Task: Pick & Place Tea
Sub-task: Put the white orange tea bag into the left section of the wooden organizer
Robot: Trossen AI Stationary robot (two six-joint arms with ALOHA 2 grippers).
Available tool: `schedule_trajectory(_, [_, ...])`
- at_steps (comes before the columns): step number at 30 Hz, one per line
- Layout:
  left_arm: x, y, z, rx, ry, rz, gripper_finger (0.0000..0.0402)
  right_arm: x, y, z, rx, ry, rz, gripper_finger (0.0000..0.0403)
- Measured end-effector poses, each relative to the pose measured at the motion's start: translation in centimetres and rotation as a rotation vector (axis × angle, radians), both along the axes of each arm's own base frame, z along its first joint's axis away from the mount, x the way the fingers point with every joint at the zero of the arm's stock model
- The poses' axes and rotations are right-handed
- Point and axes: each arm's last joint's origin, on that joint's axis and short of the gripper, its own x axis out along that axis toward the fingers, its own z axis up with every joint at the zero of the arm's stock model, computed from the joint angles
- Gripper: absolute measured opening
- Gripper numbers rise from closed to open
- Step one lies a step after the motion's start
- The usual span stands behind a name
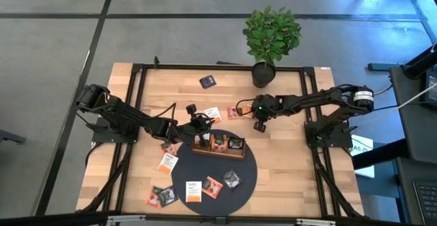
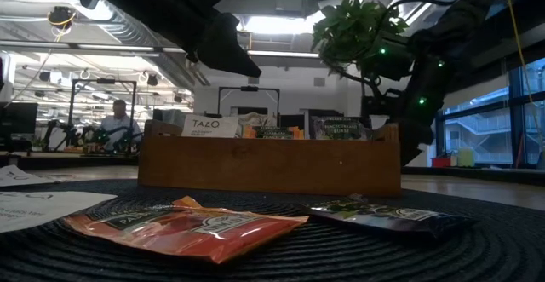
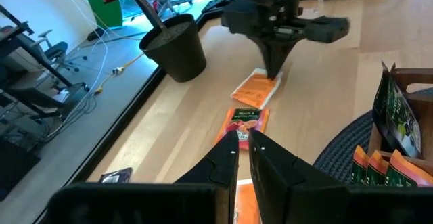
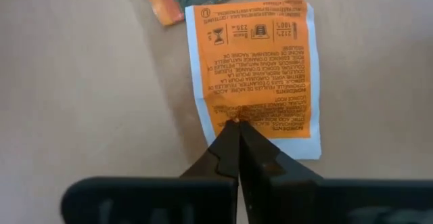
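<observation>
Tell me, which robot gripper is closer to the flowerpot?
The right gripper. It sits just in front of the flowerpot, tips down on an orange tea sachet. The left gripper is farther off, beside the wooden tray.

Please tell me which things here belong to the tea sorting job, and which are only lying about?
Job:
orange sachet pinched by right gripper
sachets on the mat
wooden tray
left gripper, fingers shut on nothing visible

Lying about:
potted plant
round dark mat
</observation>
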Motion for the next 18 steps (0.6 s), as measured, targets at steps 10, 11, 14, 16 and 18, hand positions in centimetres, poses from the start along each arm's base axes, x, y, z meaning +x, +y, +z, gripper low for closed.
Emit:
schedule_trajectory(10, [0.0,-0.1,0.0,-0.013,0.002,-0.024,0.0033,-1.3,0.5,3.8,0.06,0.02,-0.003,0.0002])
schedule_trajectory(11, [0.0,-0.1,0.0,-0.016,0.003,-0.03,0.0033,-1.6,0.6,4.0,0.065,0.028,-0.006,0.0002])
schedule_trajectory(14, [0.1,-0.1,0.0,-0.021,0.004,-0.039,0.0033,-1.8,0.8,4.2,0.078,0.029,-0.017,0.0001])
schedule_trajectory(16, [0.1,-0.1,0.0,-0.021,0.004,-0.039,0.0033,-1.8,0.8,4.3,0.091,0.025,-0.016,0.0001])
schedule_trajectory(18, [0.1,-0.1,0.0,-0.021,0.004,-0.04,0.0033,-1.9,0.9,4.3,0.114,0.021,-0.009,0.0001])
